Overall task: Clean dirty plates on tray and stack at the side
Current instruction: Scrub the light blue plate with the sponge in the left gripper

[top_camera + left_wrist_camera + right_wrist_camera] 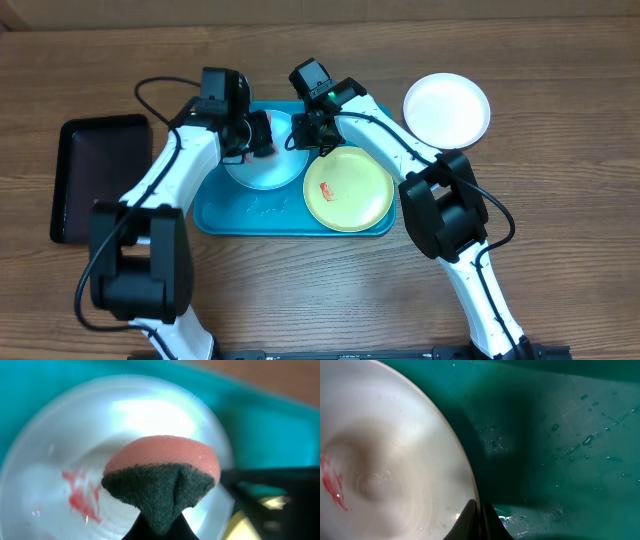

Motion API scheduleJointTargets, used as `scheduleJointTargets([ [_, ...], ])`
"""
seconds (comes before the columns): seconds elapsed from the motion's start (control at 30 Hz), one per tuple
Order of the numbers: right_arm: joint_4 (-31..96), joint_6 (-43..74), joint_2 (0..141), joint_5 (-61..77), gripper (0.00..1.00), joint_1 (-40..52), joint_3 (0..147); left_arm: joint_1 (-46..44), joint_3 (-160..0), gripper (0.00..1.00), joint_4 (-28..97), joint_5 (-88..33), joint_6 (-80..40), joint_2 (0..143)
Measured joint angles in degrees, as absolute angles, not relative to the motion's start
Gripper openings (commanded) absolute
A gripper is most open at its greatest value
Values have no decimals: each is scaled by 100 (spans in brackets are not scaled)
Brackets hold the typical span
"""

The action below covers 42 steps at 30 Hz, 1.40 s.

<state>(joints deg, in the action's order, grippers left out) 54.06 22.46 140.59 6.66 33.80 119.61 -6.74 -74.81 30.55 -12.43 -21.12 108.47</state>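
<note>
Two plates are borne by the glossy, water-beaded turquoise tray: the red-smeared light blue plate at its 10 o'clock and the yellow-green plate at 3 o'clock, rims close together. The white plate is set on open table at 2 o'clock. The light blue plate's rim is pinched by the right gripper; a pink, dark-faced sponge is clenched above it by the left gripper.
</note>
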Motion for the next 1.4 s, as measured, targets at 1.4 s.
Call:
scheduleJointTargets([
  [1.4, 5378, 2290, 14064, 753, 4, 3448, 11944, -231, -9443, 4, 4888, -215, -2364, 12293],
])
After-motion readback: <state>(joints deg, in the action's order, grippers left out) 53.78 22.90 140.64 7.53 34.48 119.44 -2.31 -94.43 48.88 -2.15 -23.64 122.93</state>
